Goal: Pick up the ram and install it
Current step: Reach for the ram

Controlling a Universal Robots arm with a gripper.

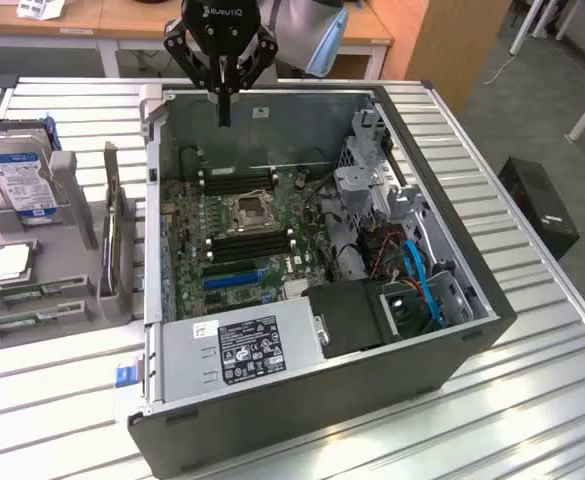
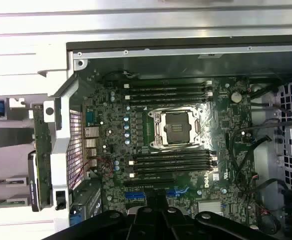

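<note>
End effector (image 1: 224,112) closed; ram (image 1: 32,293) seemingly lies flat, pointing toward case (image 1: 322,410).

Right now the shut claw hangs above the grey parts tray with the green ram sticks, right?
No. The exterior view shows the shut claw above the open black computer case; the grey parts tray with the green ram sticks lies at that view's left.

So the gripper (image 1: 224,112) is up high pointing straight down, both fingers pinched tight together into one black spike. Its black linkage bars splay out to either side above that, and the grey arm (image 1: 310,28) with a blue cap sits behind it, toward the exterior view's right
</note>
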